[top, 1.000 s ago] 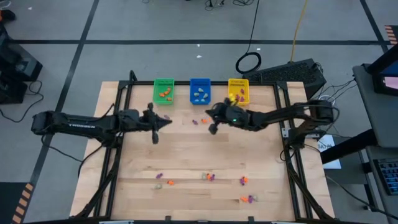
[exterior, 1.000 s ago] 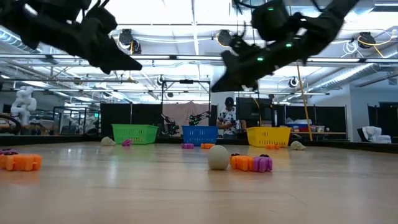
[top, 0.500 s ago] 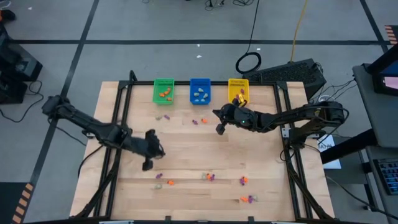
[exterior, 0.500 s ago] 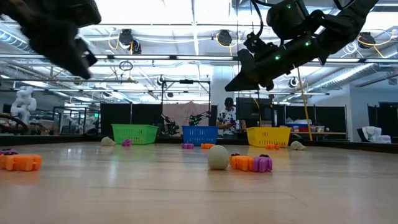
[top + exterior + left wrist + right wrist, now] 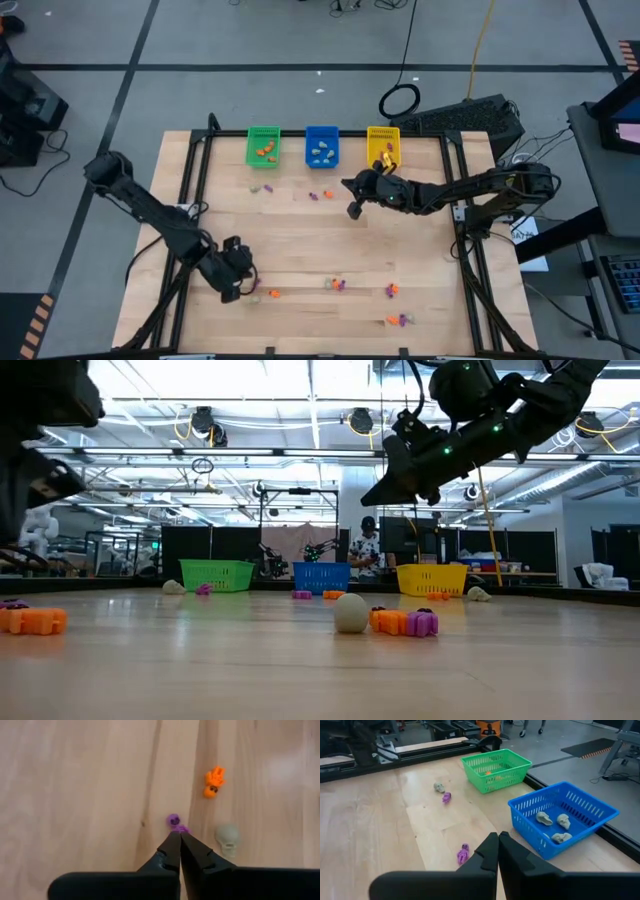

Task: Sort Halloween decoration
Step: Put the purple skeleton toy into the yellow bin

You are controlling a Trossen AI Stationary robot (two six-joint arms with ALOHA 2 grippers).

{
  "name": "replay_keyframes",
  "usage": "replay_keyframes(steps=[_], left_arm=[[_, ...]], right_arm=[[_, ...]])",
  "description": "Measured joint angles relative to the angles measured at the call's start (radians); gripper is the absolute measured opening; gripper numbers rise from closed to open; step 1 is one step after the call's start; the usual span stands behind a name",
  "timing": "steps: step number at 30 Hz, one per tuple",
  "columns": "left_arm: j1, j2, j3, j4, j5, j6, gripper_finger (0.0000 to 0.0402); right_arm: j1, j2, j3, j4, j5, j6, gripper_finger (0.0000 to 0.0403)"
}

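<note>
Left gripper [image 5: 179,836] low near the table's front-left, jaws closed on nothing, tips just short of a purple trinket [image 5: 173,821]. Orange trinket [image 5: 214,782] farther ahead; pale skull [image 5: 227,839] just beside the tips. Judgement: purple is the nearest target; jaws must open before closing on it. Bare wood all round gives room to move; table edge not far. Right gripper [image 5: 353,208] hovers mid-table near the blue bin [image 5: 560,822], jaws closed, empty; skulls sit in that bin, another purple piece [image 5: 463,853] just ahead.
</note>
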Motion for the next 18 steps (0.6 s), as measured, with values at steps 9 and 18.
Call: replay_keyframes(steps=[9,18], left_arm=[[-0.021,0.132,0.000,0.076,0.000,-0.115,0.0117],[-0.022,0.272,0.006,0.101,-0.020,-0.124,0.0147]], right_arm=[[0.001,0.000,0.000,-0.013,0.002,-0.008,0.0000],[0.001,0.000,0.001,-0.021,0.002,-0.017,0.0000]])
